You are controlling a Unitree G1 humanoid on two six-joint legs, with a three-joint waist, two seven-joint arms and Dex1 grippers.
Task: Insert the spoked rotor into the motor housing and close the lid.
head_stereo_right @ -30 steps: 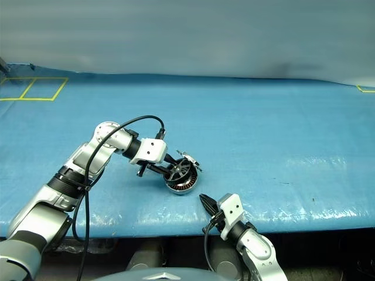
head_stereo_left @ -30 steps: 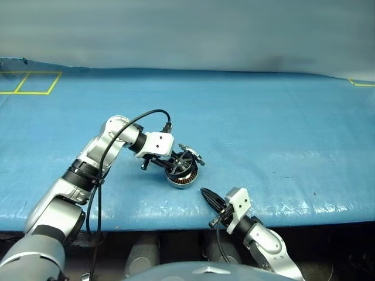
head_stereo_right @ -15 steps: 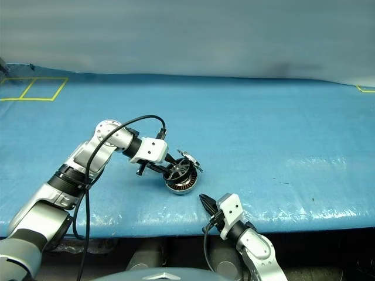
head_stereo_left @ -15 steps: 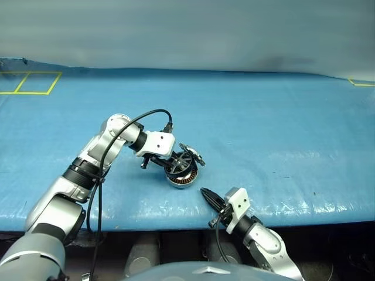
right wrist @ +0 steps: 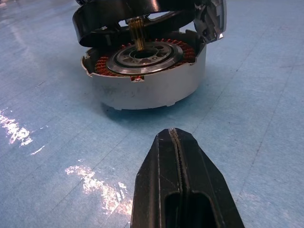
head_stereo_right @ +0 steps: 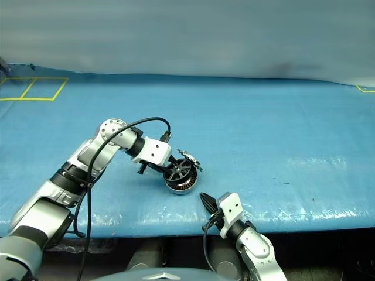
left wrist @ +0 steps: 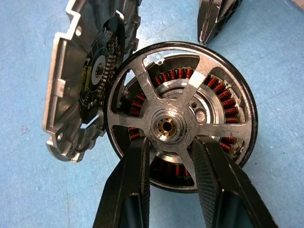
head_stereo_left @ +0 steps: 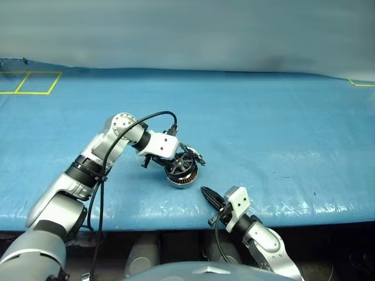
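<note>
The grey motor housing (head_stereo_left: 181, 180) sits on the blue table near its front edge, its copper windings (right wrist: 176, 51) and silver hub showing. Its toothed lid (left wrist: 78, 95) stands open at the far rim. My left gripper (left wrist: 170, 141) is shut on the spoked rotor (left wrist: 166, 127), its black fingers (left wrist: 130, 190) pinching one spoke. The rotor (right wrist: 128, 13) hangs tilted just above the housing, with its short shaft pointing down toward the hub. Near the table's front edge, a short way in front of the housing, my right gripper (right wrist: 173, 137) is shut with nothing in it.
The blue sheet (head_stereo_left: 281, 129) covers the whole table, and its front edge runs under my right wrist. Yellow tape squares (head_stereo_left: 35, 82) mark the far left corner. A black cable (head_stereo_left: 146, 117) loops over my left wrist.
My left wrist has rolled a little, tilting the rotor slightly over the housing. The right arm has kept still.
</note>
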